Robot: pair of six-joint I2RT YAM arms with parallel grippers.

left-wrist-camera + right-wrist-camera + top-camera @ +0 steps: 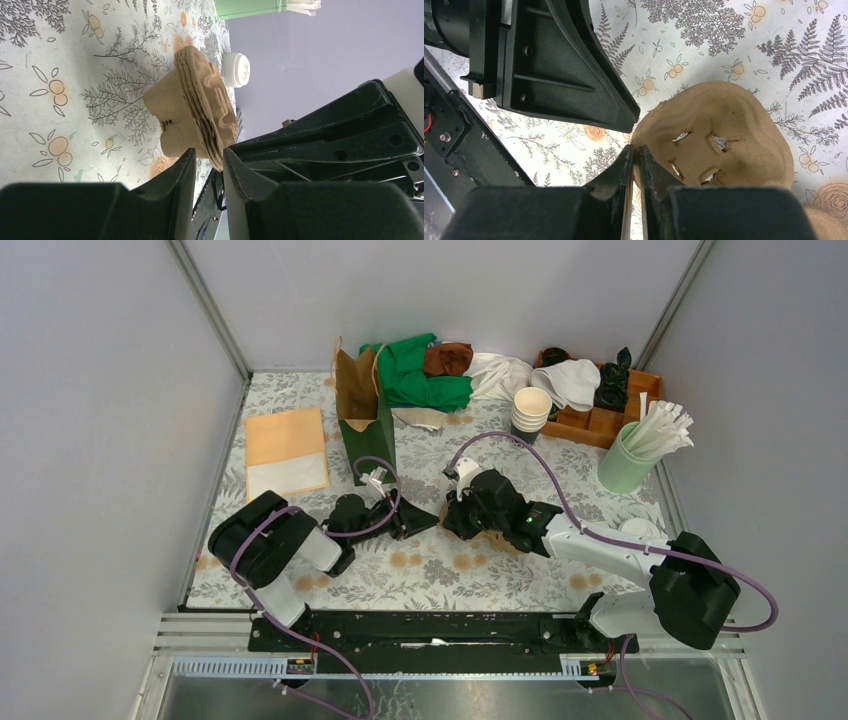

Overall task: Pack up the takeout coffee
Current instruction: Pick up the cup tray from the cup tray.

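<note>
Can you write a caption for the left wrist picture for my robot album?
Left tool nearly closed beside the stacked brown cup carriers, with a stack of white cup lids behind.

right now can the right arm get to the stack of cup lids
Probably yes: the stack of lids stands beside that arm, but the right hand is pinched on the pulp carrier and must release it first.

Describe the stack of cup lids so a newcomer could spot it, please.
From the green straw holder at the table's right edge, come toward the near edge. The stack of lids stands there; unlike the stacked cream cups, it is white.
</note>
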